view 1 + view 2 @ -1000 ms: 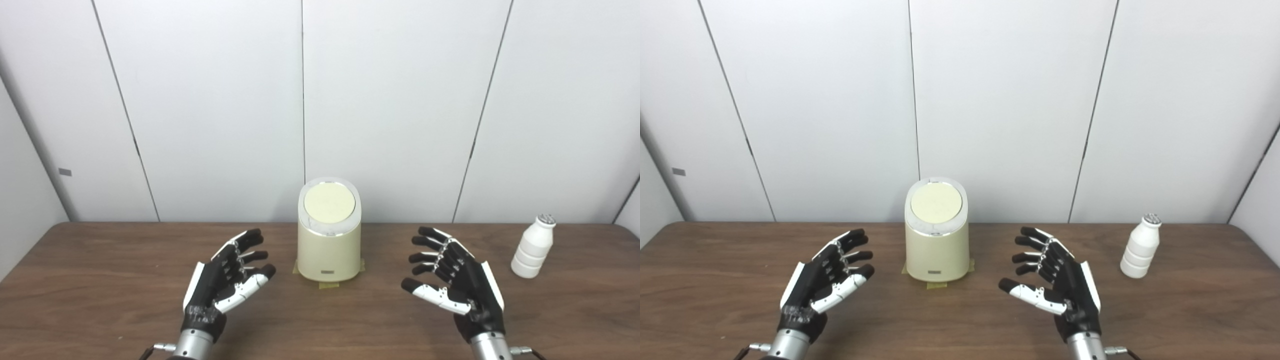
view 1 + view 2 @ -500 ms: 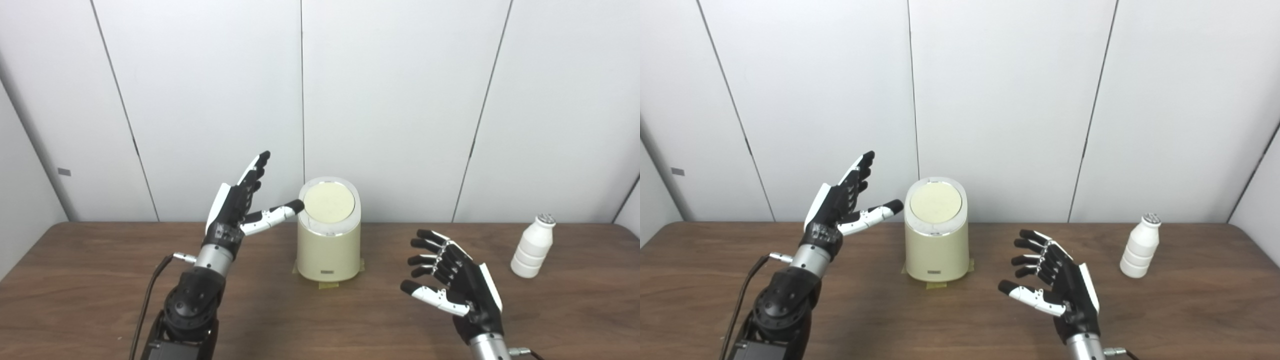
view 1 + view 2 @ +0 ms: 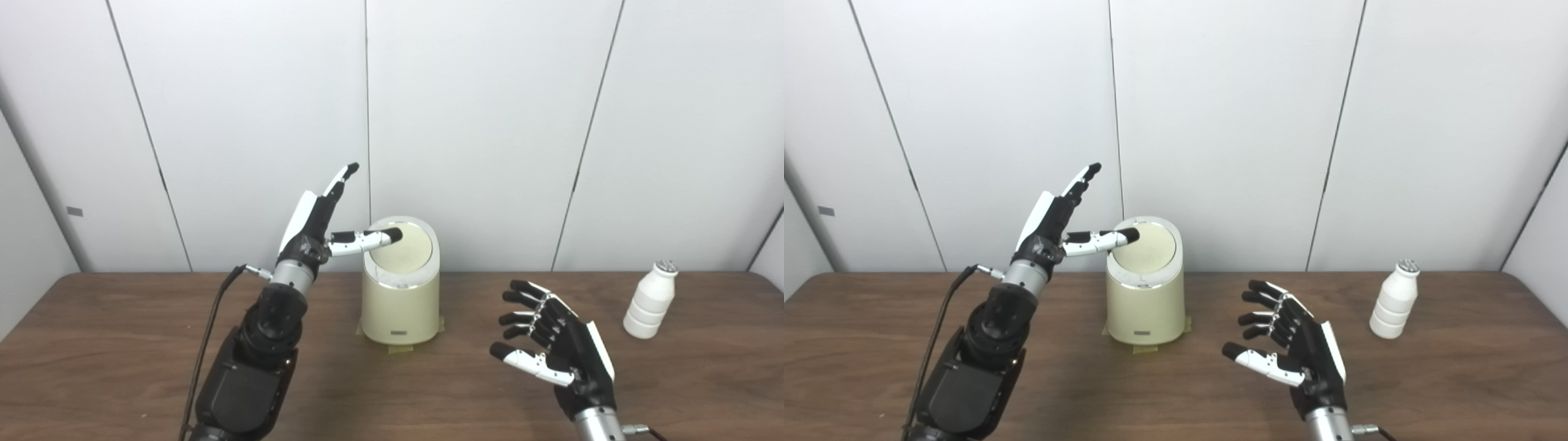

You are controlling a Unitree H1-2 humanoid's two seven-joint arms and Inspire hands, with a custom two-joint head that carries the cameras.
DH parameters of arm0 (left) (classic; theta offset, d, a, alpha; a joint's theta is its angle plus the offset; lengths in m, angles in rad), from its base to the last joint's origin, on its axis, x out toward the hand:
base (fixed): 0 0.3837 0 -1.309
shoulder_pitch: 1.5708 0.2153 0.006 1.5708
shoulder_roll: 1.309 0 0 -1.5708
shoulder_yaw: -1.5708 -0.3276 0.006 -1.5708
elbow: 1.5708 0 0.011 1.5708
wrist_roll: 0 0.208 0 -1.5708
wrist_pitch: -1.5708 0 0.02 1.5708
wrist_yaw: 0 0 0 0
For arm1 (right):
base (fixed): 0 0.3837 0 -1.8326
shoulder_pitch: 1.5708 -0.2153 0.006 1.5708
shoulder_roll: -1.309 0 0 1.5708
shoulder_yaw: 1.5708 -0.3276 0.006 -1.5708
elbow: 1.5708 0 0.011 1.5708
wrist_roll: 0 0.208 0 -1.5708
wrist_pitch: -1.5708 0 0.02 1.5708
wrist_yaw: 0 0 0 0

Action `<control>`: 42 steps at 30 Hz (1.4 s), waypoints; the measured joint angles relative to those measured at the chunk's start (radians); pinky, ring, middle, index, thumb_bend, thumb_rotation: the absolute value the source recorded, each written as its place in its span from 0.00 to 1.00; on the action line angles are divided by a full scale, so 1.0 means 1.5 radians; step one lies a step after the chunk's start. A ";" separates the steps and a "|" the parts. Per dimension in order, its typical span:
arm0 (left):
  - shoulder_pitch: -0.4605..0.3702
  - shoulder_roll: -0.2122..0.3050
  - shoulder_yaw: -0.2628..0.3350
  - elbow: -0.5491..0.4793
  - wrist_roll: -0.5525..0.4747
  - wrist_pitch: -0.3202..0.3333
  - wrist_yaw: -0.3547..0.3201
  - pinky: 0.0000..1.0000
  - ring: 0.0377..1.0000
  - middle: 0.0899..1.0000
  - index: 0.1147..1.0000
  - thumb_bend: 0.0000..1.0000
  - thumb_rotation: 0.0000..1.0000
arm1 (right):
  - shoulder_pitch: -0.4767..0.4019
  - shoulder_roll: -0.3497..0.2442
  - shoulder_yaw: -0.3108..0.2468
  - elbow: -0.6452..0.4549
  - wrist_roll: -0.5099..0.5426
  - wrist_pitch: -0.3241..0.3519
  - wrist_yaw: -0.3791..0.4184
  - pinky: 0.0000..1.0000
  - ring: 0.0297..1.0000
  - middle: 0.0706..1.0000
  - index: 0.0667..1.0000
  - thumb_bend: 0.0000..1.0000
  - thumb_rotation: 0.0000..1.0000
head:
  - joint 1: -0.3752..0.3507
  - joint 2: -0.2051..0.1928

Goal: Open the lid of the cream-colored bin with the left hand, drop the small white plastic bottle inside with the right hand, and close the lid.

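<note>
Each robot hand [image 3: 315, 223] is black with white plates, silver wrist, black cabled forearm [image 3: 263, 343].

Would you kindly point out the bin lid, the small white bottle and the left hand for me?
bin lid [image 3: 409, 252]: left eye view, on the flat cream disc.
small white bottle [image 3: 650, 304]: left eye view, on its ribbed body.
left hand [image 3: 1048, 228]: right eye view, on the palm below the raised fingers.
</note>
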 measured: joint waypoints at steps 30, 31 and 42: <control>-0.028 -0.001 -0.067 0.112 0.125 -0.022 0.051 0.94 1.00 1.00 1.00 0.77 0.08 | 0.002 0.009 0.002 -0.023 -0.005 0.002 -0.008 0.48 0.57 0.70 0.71 0.77 0.17 | -0.016 0.006; -0.032 -0.001 -0.069 0.118 0.127 -0.022 0.053 0.94 1.00 1.00 1.00 0.76 0.08 | 0.002 0.009 0.003 -0.023 -0.006 0.002 -0.008 0.48 0.57 0.70 0.71 0.77 0.17 | -0.016 0.006; -0.041 -0.005 -0.075 0.129 0.147 -0.020 0.064 0.90 1.00 1.00 1.00 0.74 0.07 | 0.005 0.014 0.008 -0.028 -0.011 0.010 -0.007 0.48 0.57 0.70 0.71 0.76 0.16 | -0.015 0.008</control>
